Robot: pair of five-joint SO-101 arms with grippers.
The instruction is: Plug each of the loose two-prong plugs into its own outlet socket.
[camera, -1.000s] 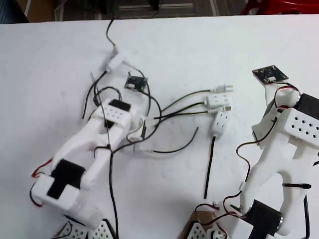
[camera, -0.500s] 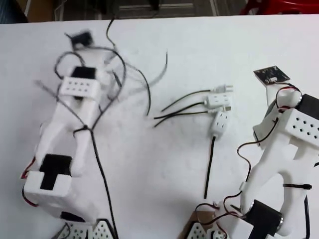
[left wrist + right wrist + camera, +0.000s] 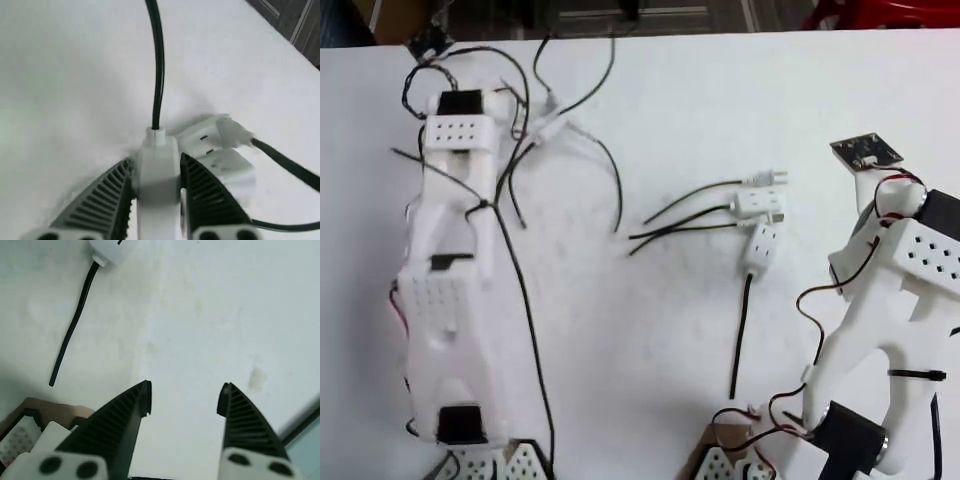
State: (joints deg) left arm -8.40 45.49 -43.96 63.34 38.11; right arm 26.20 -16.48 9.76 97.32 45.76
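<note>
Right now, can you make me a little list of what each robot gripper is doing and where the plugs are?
left gripper: shut on a white connector with a black cord
beside it: a second connector, lying close by
left arm: stretched along the left side of the table
right gripper: open, holding nothing, over bare table
middle of table: four white connectors close together, each with a black cord
</note>
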